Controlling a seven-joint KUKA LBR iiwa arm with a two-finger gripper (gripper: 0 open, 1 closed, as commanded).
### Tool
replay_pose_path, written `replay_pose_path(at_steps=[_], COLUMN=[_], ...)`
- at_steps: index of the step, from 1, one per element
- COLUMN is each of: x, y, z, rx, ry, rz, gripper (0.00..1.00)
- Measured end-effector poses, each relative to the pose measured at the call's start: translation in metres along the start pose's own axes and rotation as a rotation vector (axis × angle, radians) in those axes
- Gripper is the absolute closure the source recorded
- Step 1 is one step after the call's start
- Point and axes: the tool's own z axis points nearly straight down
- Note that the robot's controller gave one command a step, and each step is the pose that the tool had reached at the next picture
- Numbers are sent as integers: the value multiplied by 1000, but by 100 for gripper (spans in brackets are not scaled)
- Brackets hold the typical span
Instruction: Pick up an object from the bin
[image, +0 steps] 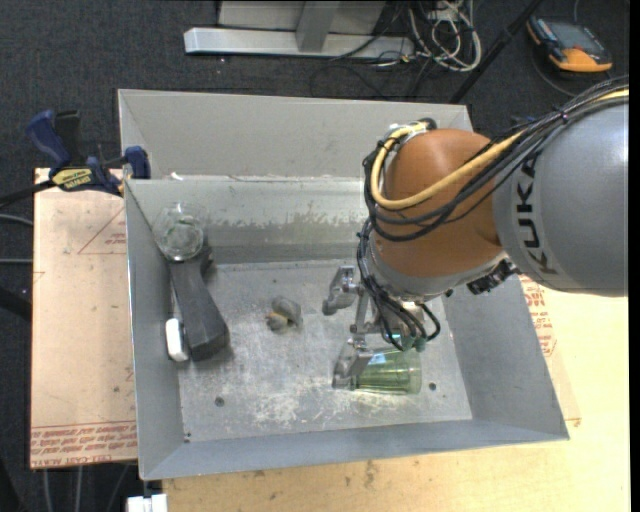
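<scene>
I am holding my hand (348, 330) wide. The green cup (392, 378) is lying at its five o'clock, long axis three to nine.

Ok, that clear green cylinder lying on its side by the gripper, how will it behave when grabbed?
The clear green cylinder lies on its side, so a nudge would probably roll it across the bin floor. Its see-through, glossy wall suggests smooth plastic or glass: likely slippery, perhaps fragile. It looks hollow, so probably light.
</scene>
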Motion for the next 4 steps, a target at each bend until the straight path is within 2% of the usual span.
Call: replay_pose_path(at_steps=[1,2,3,4], x=[-2,-2,8,-3], y=[0,-28,-54,-76], z=[-4,34,58,61], rx=[-1,-2,0,0], ry=[-8,-14,-6,-9], rz=[2,-68,4,-91], gripper=[0,0,0,0])
